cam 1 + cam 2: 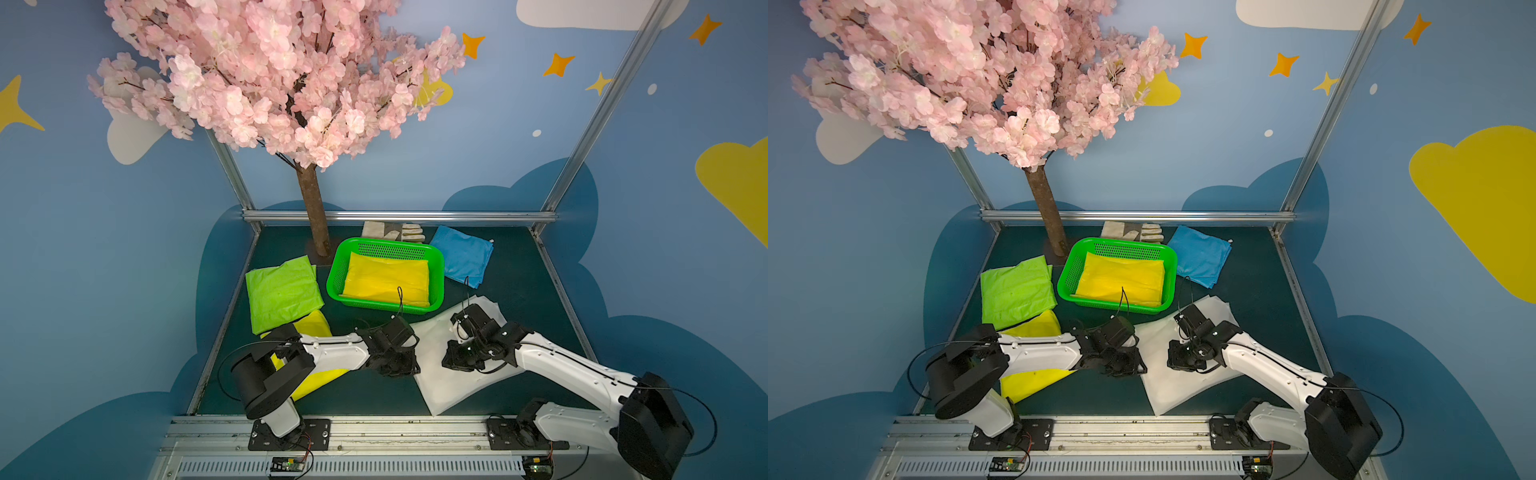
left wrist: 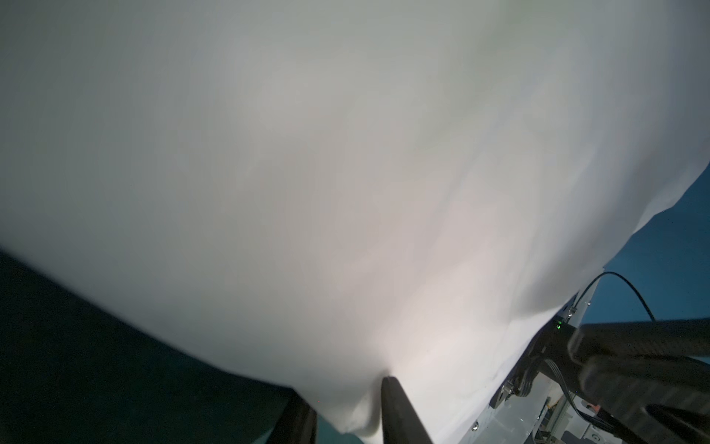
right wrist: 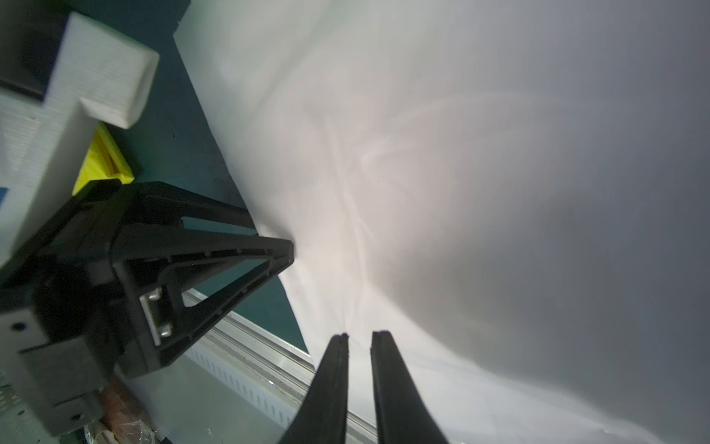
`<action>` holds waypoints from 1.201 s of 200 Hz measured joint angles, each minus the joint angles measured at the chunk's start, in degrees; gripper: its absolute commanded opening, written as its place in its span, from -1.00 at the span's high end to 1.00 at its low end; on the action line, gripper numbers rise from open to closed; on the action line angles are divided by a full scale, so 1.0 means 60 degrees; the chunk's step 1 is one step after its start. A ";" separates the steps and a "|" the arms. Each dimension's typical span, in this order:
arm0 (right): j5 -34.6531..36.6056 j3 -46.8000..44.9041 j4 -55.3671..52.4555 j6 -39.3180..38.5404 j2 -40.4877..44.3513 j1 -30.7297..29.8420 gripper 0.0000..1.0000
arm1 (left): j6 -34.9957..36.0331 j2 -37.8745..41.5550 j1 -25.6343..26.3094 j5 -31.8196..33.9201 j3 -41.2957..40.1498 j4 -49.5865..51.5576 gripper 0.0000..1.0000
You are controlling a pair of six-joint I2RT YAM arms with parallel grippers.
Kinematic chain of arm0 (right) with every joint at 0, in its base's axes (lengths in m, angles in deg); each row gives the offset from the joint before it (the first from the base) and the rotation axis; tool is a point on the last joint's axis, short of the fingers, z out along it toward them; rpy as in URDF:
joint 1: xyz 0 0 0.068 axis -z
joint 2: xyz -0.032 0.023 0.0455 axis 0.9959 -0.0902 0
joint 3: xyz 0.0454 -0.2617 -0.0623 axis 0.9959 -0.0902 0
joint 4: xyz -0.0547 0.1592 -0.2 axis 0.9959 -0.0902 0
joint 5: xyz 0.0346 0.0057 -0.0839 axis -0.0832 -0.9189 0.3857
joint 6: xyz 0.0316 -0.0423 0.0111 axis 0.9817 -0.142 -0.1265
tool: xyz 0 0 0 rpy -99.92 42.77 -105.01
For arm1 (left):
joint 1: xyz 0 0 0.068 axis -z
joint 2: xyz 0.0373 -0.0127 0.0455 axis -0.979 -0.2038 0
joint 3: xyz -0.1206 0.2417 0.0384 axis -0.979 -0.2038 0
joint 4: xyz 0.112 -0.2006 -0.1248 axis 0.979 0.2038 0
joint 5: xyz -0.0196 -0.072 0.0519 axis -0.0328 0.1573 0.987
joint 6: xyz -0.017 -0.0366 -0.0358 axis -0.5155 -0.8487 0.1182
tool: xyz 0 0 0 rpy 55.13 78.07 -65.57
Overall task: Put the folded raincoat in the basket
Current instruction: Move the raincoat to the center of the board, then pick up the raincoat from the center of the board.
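Rail (image 1: 374, 432), dark tabletop (image 1: 519, 266), white raincoat (image 1: 444, 390), blue walls (image 1: 124, 249)

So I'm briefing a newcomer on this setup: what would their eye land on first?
Most likely the pink blossom tree, rising from the back left corner of the table and spreading overhead. Next, the bright green basket mid-table, with a yellow folded raincoat already lying in it. In front, the left gripper pinches the edge of a white folded raincoat while the right gripper has its tips on it.
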 measured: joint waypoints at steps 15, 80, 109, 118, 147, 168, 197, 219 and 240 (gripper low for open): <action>-0.0033 0.0000 -0.0004 -0.0062 0.0000 0.0022 0.62 | -0.0044 0.0000 0.0018 0.0131 0.0004 0.0091 0.59; -0.0113 0.0007 -0.0069 -0.0219 -0.0015 0.0095 0.60 | 0.0335 0.0481 -0.0426 0.0896 0.0277 0.1759 0.89; -0.0106 0.0069 -0.0328 -0.0452 -0.0015 0.0419 0.42 | 0.1005 0.1512 -0.1581 0.0980 -0.0025 0.2878 0.89; -0.0117 0.0117 -0.0415 -0.0535 -0.0015 0.0605 0.30 | 0.1231 0.1920 -0.2069 0.0973 -0.0193 0.3213 0.88; -0.0106 0.0164 -0.0641 -0.0787 -0.0007 0.1632 -0.09 | 0.1916 0.2965 -0.3548 0.1024 -0.0681 0.4295 0.52; -0.0164 0.0164 -0.0718 -0.0922 -0.0015 0.2477 -0.22 | 0.2302 0.3326 -0.4033 0.0911 -0.0903 0.4710 0.20; -0.0652 0.0164 -0.0656 -0.1086 -0.0197 0.3147 -0.27 | 0.2568 0.3432 -0.4135 0.0747 -0.0976 0.4914 0.03; -0.0984 0.0135 -0.0546 -0.1155 -0.0477 0.3326 -0.30 | 0.2590 0.3439 -0.4135 0.0572 -0.1060 0.4809 0.02; -0.1235 -0.0171 -0.0204 -0.1188 -0.0641 0.3479 -0.29 | 0.2583 0.3461 -0.4142 0.0295 -0.1275 0.4615 0.02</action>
